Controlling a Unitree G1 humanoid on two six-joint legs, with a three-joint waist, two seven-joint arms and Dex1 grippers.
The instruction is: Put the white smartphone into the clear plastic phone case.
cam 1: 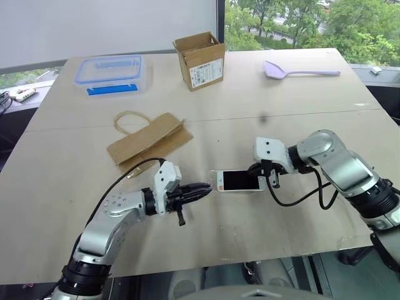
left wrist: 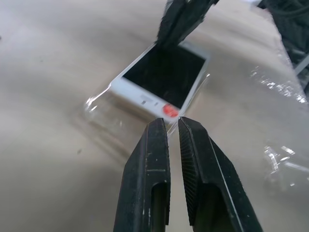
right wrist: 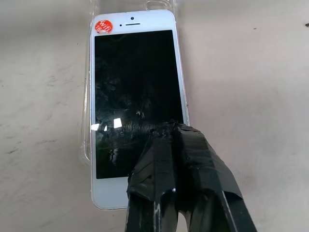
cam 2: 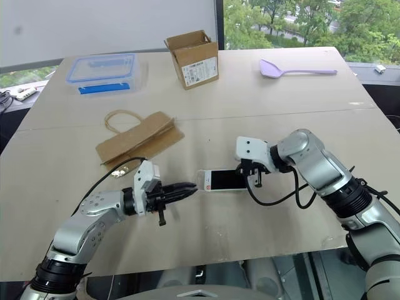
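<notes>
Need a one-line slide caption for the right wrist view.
Shut right gripper presses on the white smartphone lying in the clear plastic phone case.

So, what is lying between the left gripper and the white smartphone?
Only the rim of the clear plastic phone case, seen in the left wrist view. The left gripper points at the white smartphone; nothing else lies there.

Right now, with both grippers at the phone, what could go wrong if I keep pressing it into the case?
The white smartphone with the black screen lies skewed over the clear plastic phone case, whose edge shows along one side and past the top end, so it may seat crookedly. The shut right gripper bears on the glass and could slip. The nearly shut left gripper at the stickered end might push phone and case across the table.
</notes>
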